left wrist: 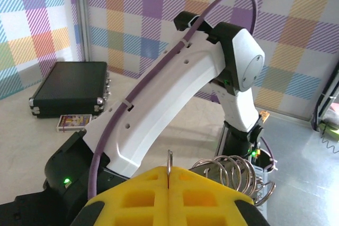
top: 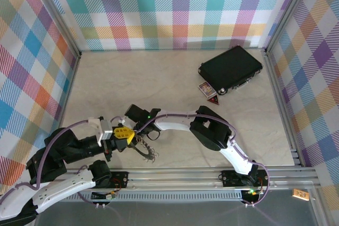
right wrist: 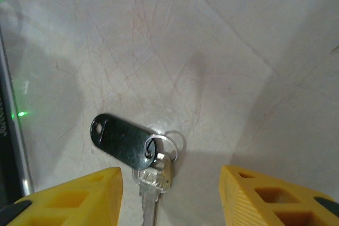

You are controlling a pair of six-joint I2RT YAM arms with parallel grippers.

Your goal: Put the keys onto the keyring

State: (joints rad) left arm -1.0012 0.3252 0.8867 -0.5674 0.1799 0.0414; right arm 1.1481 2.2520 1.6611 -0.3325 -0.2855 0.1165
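The left claw (left wrist: 168, 183) was clamped on the keyring (left wrist: 235, 174); the right claw (right wrist: 170, 197) hung open above the key (right wrist: 123, 142) on the counter (right wrist: 222, 51).

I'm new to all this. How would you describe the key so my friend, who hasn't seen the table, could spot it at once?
Start at the pale table and find the right gripper, whose yellow fingers stand apart. Lying flat between them is the key: a silver blade ringed to a glossy black oval tag, unlike the all-silver coiled keyring.
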